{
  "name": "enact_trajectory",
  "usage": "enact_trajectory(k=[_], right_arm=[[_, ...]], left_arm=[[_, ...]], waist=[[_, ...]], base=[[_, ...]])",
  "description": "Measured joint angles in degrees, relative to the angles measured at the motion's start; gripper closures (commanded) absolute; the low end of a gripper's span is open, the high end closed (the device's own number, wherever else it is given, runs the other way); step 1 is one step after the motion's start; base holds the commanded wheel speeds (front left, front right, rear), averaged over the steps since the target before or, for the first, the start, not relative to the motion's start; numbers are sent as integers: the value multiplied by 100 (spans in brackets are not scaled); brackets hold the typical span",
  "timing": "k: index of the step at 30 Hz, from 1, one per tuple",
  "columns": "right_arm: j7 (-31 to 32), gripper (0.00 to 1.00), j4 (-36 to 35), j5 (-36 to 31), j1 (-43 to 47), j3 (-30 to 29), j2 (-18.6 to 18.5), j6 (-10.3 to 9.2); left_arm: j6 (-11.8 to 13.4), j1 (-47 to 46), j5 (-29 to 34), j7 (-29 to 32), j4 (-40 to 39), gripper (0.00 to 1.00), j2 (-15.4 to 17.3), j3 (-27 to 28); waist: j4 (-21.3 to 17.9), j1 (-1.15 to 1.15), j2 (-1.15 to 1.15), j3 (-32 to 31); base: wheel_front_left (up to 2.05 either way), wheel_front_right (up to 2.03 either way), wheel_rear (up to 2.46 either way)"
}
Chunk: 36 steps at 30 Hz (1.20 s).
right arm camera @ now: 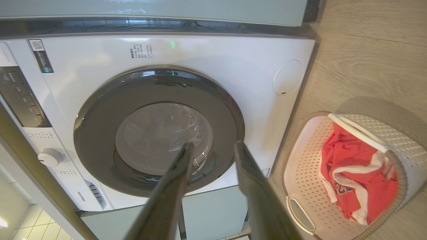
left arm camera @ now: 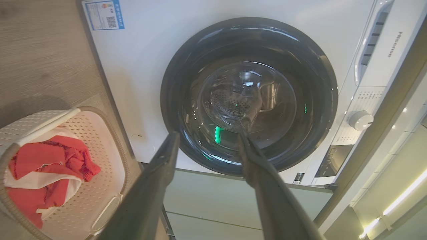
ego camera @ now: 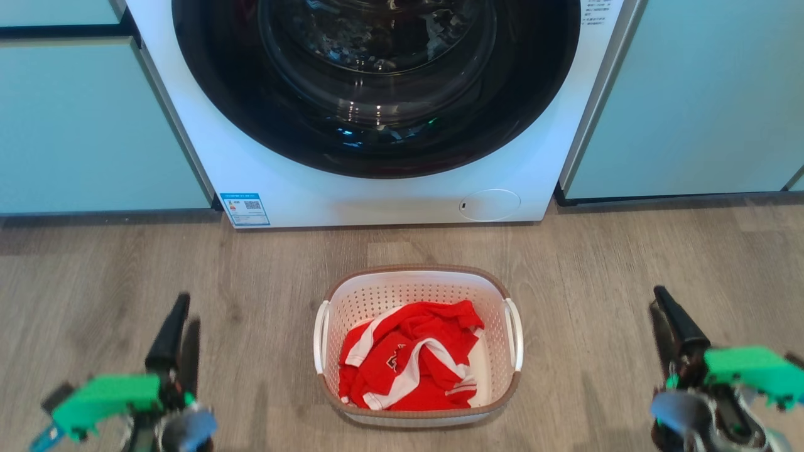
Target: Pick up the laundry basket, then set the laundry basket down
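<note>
The laundry basket (ego camera: 408, 292) sits on the wood floor (ego camera: 628, 263) just in front of the shut washing machine (ego camera: 389, 194), with a red and white garment (ego camera: 408, 358) heaped inside. It is not yet lifted. The robot stands squarely facing it, with one hand out to each side. The left hand (left arm camera: 208, 136) hovers off the basket's left flank, fingers spread and holding nothing. The right hand (right arm camera: 213, 145) does the same on the other side, also loose and empty. Both point forward at the machine rather than inward, and both are well apart from the basket. Neither looks nearer, so the basket lies midway between them. Its two white handles (ego camera: 321, 336) face sideways, one toward each hand, and I'd guess the lift depends on that. Each hand would need to swing inward and down to its own handle. The basket's longer run seems to go from handle to handle, though I cannot be sure from here.
</note>
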Motion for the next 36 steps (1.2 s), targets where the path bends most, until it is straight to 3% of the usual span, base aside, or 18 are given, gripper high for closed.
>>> enact_trajectory(k=[19,36], right_arm=[[-216,0,31,-301,196,118,-5,0],[-564,0,-170,-2029,3,299,-185,0]], left_arm=[[1,192,246,-216,36,0,-11,-207],[1,-93,1562,-565,-163,0,218,-554]], waist=[[-4,0,0,-1],[1,0,0,-3]], base=[[0,0,0],[0,0,0]])
